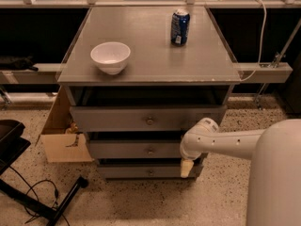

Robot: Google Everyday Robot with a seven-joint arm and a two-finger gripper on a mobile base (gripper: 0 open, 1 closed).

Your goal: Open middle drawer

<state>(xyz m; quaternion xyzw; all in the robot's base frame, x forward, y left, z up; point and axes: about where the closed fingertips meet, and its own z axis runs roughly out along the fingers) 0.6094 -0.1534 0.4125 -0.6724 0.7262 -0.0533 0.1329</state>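
Middle drawer (123,149): stiff wooden front, probably slides on steady pull. Take small round knob (150,150); metal, likely slippery. Gripper (187,167) low right, well apart from knob; its state cannot tell.

One view only: camera sits high, facing the cabinet (155,55) front-on and tilted down, fairly near. The arm (235,142) enters from lower right; gripper (186,167) hangs low at the cabinet's right front.

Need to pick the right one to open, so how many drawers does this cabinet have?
3, stacked under the tabletop: the top drawer, the middle drawer below it, the bottom drawer near the floor. The hand hangs at the right end, in front of the bottom drawer.
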